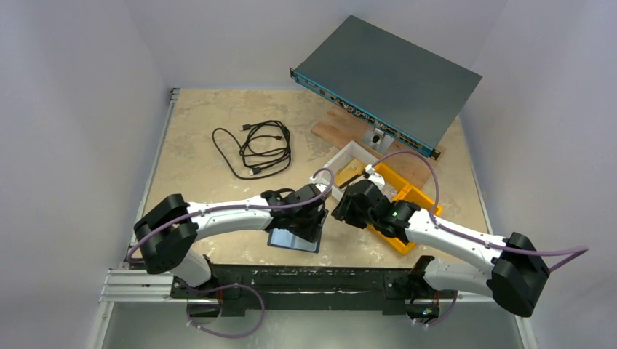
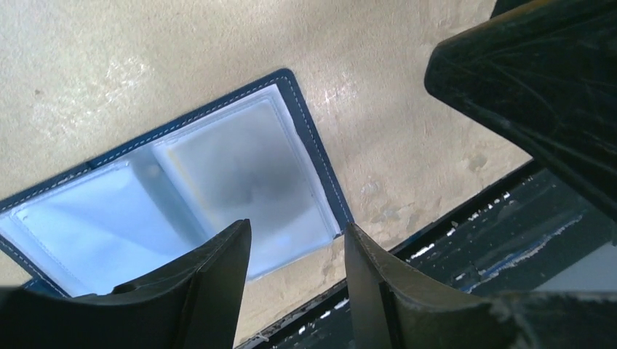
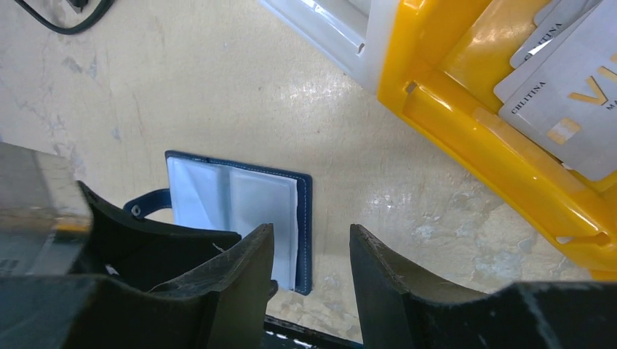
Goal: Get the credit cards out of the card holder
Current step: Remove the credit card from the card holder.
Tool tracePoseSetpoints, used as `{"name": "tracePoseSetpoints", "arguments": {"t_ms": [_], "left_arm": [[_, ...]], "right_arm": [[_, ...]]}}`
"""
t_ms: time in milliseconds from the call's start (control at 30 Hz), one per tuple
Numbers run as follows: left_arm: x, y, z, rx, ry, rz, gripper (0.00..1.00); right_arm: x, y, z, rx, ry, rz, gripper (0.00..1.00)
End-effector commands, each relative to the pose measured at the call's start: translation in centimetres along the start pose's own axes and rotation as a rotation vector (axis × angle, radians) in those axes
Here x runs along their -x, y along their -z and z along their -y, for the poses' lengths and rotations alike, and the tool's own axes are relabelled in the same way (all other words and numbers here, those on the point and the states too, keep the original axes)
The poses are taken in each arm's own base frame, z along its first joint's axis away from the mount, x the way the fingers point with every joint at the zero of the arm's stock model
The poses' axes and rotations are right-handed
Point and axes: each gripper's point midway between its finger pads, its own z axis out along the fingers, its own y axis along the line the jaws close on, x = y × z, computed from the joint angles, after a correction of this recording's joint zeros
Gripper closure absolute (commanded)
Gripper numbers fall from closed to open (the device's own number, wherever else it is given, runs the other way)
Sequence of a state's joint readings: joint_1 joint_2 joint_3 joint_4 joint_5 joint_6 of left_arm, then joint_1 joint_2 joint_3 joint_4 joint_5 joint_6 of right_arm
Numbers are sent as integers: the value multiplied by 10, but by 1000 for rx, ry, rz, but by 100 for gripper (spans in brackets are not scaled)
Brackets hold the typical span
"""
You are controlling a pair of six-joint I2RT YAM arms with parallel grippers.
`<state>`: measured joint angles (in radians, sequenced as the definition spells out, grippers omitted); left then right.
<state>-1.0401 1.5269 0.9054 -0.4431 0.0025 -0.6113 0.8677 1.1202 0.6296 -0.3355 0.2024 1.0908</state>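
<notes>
The card holder (image 1: pixel 295 240) lies opened flat near the table's front edge, navy cover down and pale clear sleeves up (image 2: pixel 240 167). Its snap tab (image 3: pixel 149 203) sticks out to the left in the right wrist view. My left gripper (image 1: pixel 309 217) hovers just above the holder's near edge (image 2: pixel 297 229), open, with nothing between its fingers. My right gripper (image 1: pixel 340 207) hangs to the right of the holder (image 3: pixel 311 233), open and empty over bare table. Several grey credit cards (image 3: pixel 567 87) lie in the yellow bin (image 3: pixel 473 123).
A white bin (image 1: pixel 349 156) stands beside the yellow bin (image 1: pixel 407 211). Behind them are a wooden board (image 1: pixel 342 123) and a tilted grey rack unit (image 1: pixel 385 76). A coiled black cable (image 1: pixel 258 149) lies at mid-left. A black rail (image 1: pixel 305 276) runs along the table's front edge.
</notes>
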Motion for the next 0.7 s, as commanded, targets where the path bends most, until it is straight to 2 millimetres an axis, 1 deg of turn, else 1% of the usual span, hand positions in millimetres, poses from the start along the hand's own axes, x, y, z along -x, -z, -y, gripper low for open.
{"name": "tracePoseSetpoints", "arguments": {"t_ms": [0,100,200,333,467,667], "left_arm": [[14,-5,1,70,-74,34,51],[7,-13,-2,112,-97,7,51],[-2,-20,-9,180,-118,-29,52],[-12,-30,-18,262,-127,-72,56],[-17,-38,-21,283,-115,-93,69],[-13,-40,-18,263,-85,-94,91]], "right_arm": [[10,5,9,-22,-36,53,57],[11,5,10,-22,-39,54,57],[11,5,11,-25,-37,54,57],[9,4,12,-27,-33,48,57],[8,2,12,-26,-27,39,57],[6,0,8,-12,-14,25,57]]}}
